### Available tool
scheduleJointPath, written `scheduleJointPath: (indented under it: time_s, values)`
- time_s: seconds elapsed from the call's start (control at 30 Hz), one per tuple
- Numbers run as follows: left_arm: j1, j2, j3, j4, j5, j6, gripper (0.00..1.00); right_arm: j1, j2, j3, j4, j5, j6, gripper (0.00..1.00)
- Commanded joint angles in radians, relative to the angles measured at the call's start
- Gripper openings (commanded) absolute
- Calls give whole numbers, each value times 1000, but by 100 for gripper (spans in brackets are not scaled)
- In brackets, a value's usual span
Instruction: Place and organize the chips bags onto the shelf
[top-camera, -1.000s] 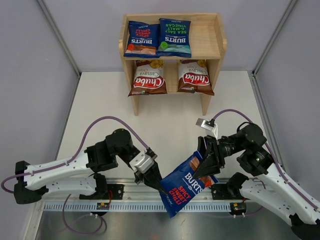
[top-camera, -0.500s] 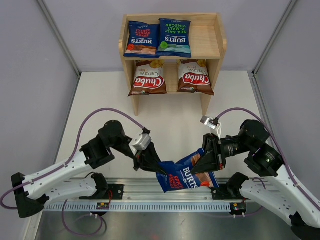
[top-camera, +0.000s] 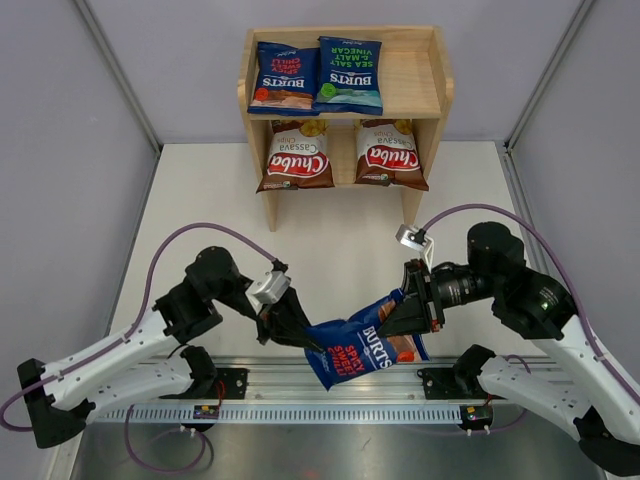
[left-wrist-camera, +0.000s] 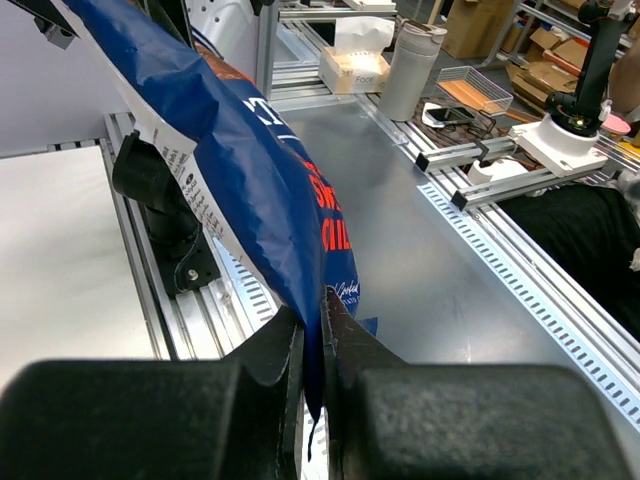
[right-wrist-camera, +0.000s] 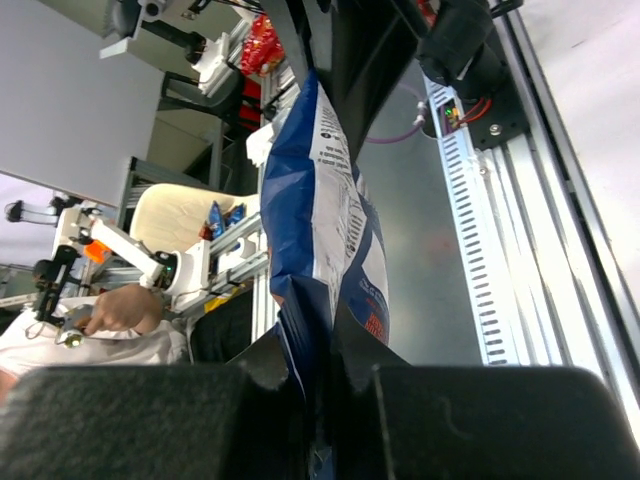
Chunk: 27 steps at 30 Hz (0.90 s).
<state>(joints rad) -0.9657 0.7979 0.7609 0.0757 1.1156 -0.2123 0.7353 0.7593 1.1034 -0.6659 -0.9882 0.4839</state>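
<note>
My left gripper (top-camera: 303, 341) and right gripper (top-camera: 397, 322) each pinch one end of the blue bag (top-camera: 355, 352). It is crumpled, but I read "BURTS" and "SWEET CHILLI".

- Upper centre: the shelf (top-camera: 412, 85) has bare wood at the right end of its top tier; two Burts bags (top-camera: 284, 77) fill the rest.
- Lower tier: two Chuba bags (top-camera: 296, 157) crowd it.
- Mid-frame: the white table (top-camera: 340, 250) lies open.
- Lower centre: a third Burts bag (top-camera: 362, 345), pinched between the left gripper (top-camera: 310, 343) and the right gripper (top-camera: 400, 322), bars any crossing there.
</note>
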Motion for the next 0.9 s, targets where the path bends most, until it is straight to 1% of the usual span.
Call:
scheduleJointPath:
  time_s: [0.0, 0.17, 0.23, 0.27, 0.4, 0.43, 0.47, 0.5, 0.57, 0.6, 0.67, 0.7, 0.73, 0.77, 0.8, 0.83, 0.87]
  values:
    - [2, -54, -17, 41, 59, -35, 7, 9, -9, 76, -96, 60, -76, 0]
    - [2, -88, -35, 36, 33, -50, 15, 9, 0, 98, -110, 109, -76, 0]
    - [4, -114, -38, 21, -5, -50, 15, 9, 0, 107, -116, 132, -77, 0]
    - [2, -124, -46, 12, -19, -50, 15, 9, 3, 118, -116, 154, -79, 0]
    - [2, -177, -41, -46, -123, -44, 7, 9, 31, 160, -141, 230, -84, 0]
    - [2, -190, -37, -62, -140, -42, 5, 9, 38, 183, -150, 276, -91, 0]
    - [2, -198, -31, -73, -158, -41, 5, 7, 52, 196, -161, 298, -96, 0]
    - [2, -204, -12, -102, -210, -33, 6, 9, 63, 206, -178, 313, -100, 0]
    - [2, -224, 14, -197, -305, -24, 14, 9, 84, 243, -199, 338, -114, 0]
    - [4, -229, 44, -232, -432, -27, 28, 9, 92, 257, -204, 342, -117, 0]
    - [2, -235, 78, -345, -570, -35, 44, 7, 110, 308, -222, 371, -120, 0]
    - [2, -235, 121, -426, -693, -39, 63, 9, 115, 325, -227, 381, -122, 0]
    - [4, -235, 136, -465, -751, -45, 67, 9, 130, 361, -230, 408, -117, 0]
    - [4, -233, 158, -505, -802, -58, 68, 9, 138, 380, -233, 419, -116, 0]
    - [4, -235, 187, -572, -871, -59, 71, 9, 147, 418, -236, 443, -108, 0]
    - [4, -233, 201, -606, -911, -64, 80, 9, 158, 437, -239, 460, -105, 0]
    - [4, -233, 215, -640, -953, -74, 81, 9, 182, 453, -242, 479, -102, 0]
